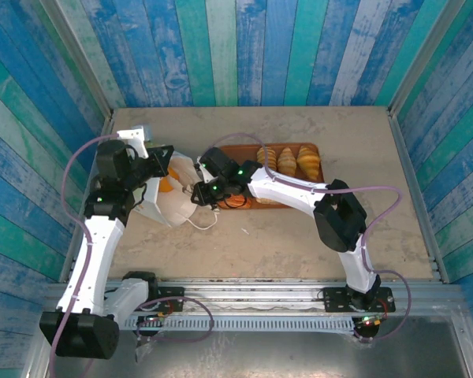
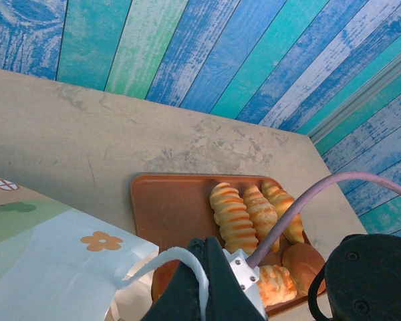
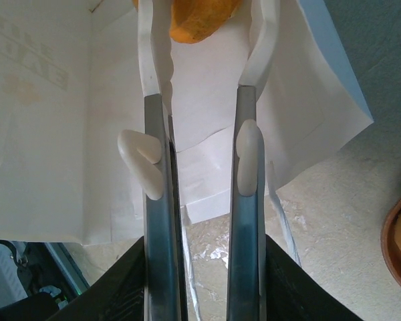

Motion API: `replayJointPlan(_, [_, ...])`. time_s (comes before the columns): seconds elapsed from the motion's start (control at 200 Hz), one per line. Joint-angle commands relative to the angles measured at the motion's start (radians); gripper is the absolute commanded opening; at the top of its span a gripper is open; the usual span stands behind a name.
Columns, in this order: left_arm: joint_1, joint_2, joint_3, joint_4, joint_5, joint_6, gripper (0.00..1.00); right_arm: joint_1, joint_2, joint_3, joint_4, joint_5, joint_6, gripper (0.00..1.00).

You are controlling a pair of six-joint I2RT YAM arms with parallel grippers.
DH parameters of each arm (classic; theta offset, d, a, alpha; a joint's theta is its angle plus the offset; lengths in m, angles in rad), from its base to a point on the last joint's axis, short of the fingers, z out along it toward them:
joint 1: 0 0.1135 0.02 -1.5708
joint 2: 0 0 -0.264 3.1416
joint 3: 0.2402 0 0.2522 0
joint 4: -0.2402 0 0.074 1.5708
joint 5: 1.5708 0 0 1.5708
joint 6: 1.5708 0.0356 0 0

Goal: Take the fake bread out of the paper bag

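- Two arms share the job: the left gripper pinches the paper bag by its handle, mouth wide.
- Inside, the right gripper, once clamped on fake bread, should withdraw straight and slow towards the tray.

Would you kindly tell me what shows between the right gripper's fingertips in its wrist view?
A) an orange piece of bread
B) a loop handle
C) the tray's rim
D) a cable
A: an orange piece of bread shows between the fingertips of the right gripper, inside the white bag.
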Motion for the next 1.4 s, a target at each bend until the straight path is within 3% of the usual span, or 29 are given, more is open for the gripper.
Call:
replayJointPlan(0.0, [-0.002,-0.012,0.003,0.022,-0.001,0.011,0.00,0.007,0.025,0.041,0.003,-0.034,-0.024,0.39])
replayJointPlan(0.115, [-0.002,-0.009,0.006,0.024,0.002,0.009,0.00,0.010,0.020,0.054,-0.013,-0.063,-0.047,0.37])
replayJointPlan(0.25, [-0.002,-0.010,0.006,0.024,-0.001,0.007,0.00,0.028,-0.026,0.052,-0.040,0.016,-0.117,0.28])
replayJointPlan(0.426, [-0.002,-0.012,0.007,0.023,-0.008,0.007,0.00,0.061,-0.071,0.069,-0.151,0.229,-0.256,0.24])
replayJointPlan(0.666, [-0.002,-0.013,0.016,-0.001,-0.025,0.022,0.00,0.147,-0.163,0.019,-0.198,0.689,-0.501,0.25])
replayJointPlan(0.771, [-0.002,-0.013,0.016,-0.006,-0.034,0.022,0.00,0.169,-0.165,-0.009,-0.194,0.786,-0.630,0.26])
replayJointPlan(1.062, [-0.001,-0.009,0.003,0.016,-0.042,0.003,0.00,0.257,-0.162,-0.134,-0.162,0.760,-0.870,0.30])
replayJointPlan(1.397, [-0.002,-0.009,-0.003,0.015,-0.023,-0.004,0.00,0.246,-0.246,-0.159,-0.164,0.596,-0.709,0.43])
